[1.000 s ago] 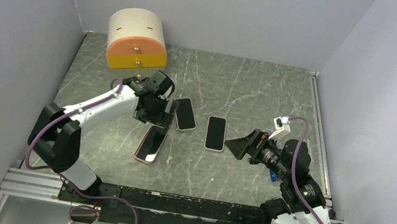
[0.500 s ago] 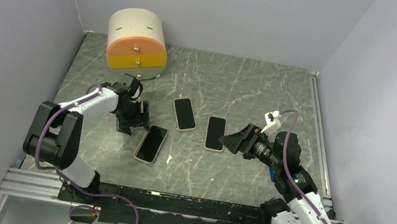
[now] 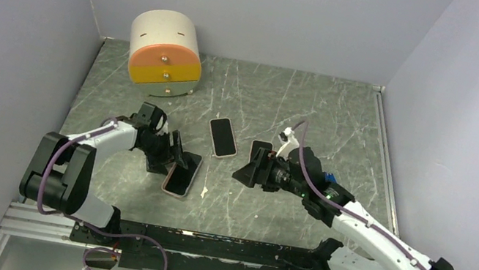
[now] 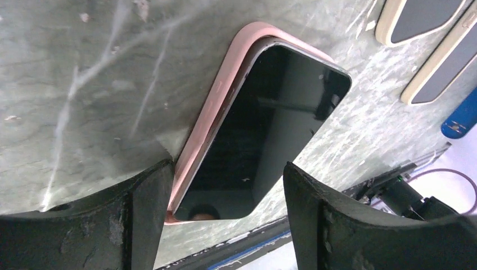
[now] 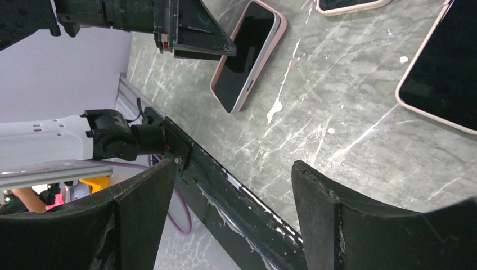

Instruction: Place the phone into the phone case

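Pale lavender-grey walls [image 3: 259, 5] enclose a grey-green marbled tabletop [image 3: 315, 111], seemingly scratched, under even light.

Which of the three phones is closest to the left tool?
The phone in the pink case, nearest the arm bases: the left tool hangs right at its end. The middle phone and the right phone, both pale-rimmed, lie farther away.

You are looking between the spread fingers of the right gripper [image 5: 233, 185] at the phone [image 5: 247, 55] lying in a pink phone case [image 5: 260, 67] (left gripper [image 5: 194, 35] poised at its edge).
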Controlling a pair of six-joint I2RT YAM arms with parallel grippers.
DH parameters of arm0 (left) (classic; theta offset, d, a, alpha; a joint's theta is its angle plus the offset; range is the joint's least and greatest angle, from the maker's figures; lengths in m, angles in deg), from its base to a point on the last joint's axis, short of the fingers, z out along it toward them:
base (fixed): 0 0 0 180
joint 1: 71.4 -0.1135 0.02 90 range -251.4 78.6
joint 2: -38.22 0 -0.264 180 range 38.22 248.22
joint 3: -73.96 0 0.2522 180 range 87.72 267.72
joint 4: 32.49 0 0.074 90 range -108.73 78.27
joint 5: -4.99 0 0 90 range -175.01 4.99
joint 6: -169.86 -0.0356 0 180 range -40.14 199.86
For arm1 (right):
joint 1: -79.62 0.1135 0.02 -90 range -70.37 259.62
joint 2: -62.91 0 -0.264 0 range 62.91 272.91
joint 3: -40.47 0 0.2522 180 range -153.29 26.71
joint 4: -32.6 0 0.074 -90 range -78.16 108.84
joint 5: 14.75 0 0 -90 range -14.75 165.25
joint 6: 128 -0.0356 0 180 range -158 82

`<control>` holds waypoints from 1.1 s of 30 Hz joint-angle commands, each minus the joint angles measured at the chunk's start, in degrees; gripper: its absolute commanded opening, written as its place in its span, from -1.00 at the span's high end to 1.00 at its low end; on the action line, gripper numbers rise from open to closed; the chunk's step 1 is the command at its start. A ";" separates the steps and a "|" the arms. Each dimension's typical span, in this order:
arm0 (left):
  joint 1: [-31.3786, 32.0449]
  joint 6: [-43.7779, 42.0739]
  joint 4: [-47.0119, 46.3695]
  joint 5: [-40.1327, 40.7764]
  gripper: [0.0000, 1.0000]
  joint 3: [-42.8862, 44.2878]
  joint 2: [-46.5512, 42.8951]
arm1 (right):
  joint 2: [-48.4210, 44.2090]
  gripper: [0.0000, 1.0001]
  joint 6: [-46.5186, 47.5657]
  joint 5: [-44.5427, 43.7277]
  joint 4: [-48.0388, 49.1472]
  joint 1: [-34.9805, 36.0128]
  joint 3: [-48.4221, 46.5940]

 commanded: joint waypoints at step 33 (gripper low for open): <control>1.57 5.03 -13.42 -10.05 -0.01 -5.79 -2.39 | 37.36 0.03 2.57 -3.35 20.29 6.71 -10.29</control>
